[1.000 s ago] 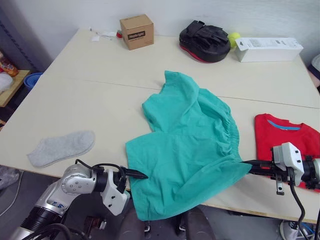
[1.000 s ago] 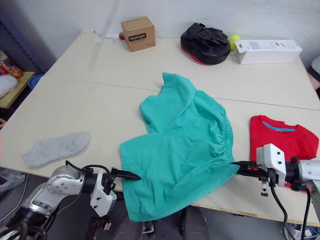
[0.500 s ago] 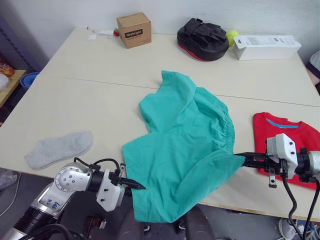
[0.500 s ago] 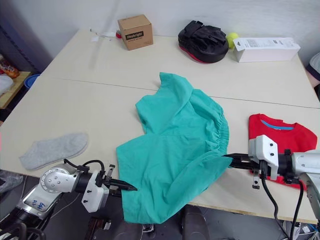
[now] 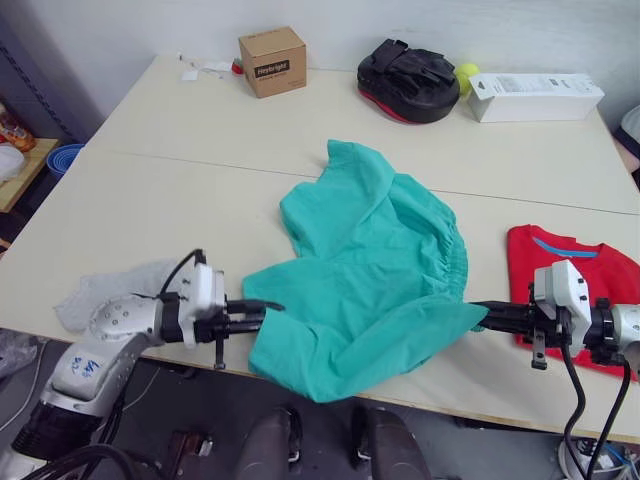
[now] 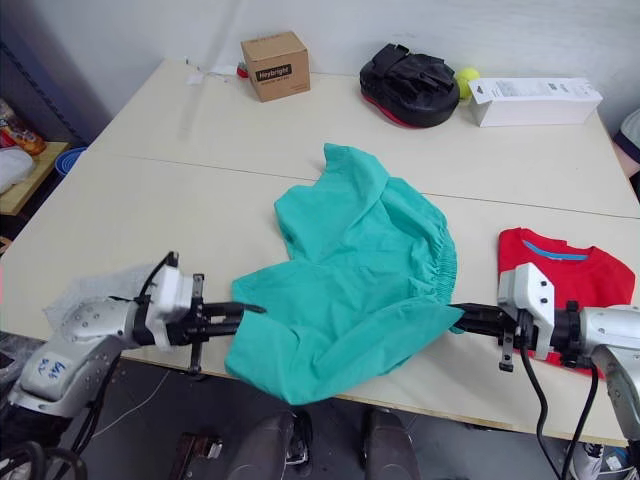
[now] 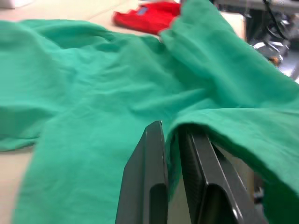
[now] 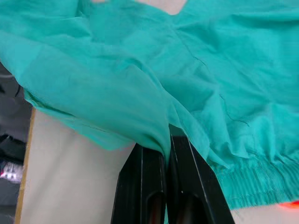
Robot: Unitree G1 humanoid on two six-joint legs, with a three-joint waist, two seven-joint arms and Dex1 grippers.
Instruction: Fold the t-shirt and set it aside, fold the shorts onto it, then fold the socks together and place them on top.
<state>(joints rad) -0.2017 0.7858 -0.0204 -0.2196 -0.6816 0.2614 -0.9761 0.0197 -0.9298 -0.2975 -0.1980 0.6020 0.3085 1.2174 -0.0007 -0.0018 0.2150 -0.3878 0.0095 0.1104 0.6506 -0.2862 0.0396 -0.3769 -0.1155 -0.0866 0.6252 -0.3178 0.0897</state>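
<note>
The teal-green shorts (image 5: 370, 265) lie crumpled across the middle of the table, their near part hanging over the front edge. My left gripper (image 5: 273, 306) is shut on the shorts' near left edge, and the left wrist view shows cloth pinched between the fingers (image 7: 152, 154). At the near right corner, my right gripper (image 5: 478, 309) is shut on a fold of the shorts (image 8: 140, 93). The red t-shirt (image 5: 572, 262) lies folded at the right. A grey sock (image 5: 115, 283) lies at the near left, partly hidden behind my left arm.
Along the far edge stand a cardboard box (image 5: 273, 62), a black padded item (image 5: 409, 80), a yellow-green ball (image 5: 467, 73) and a long white box (image 5: 535, 97). A blue bowl (image 5: 62, 158) sits off the table's left side.
My left gripper has shut on the shorts' near left edge and risen from about table height to a little above the table, lifting the hanging hem. The right gripper has kept its hold.
</note>
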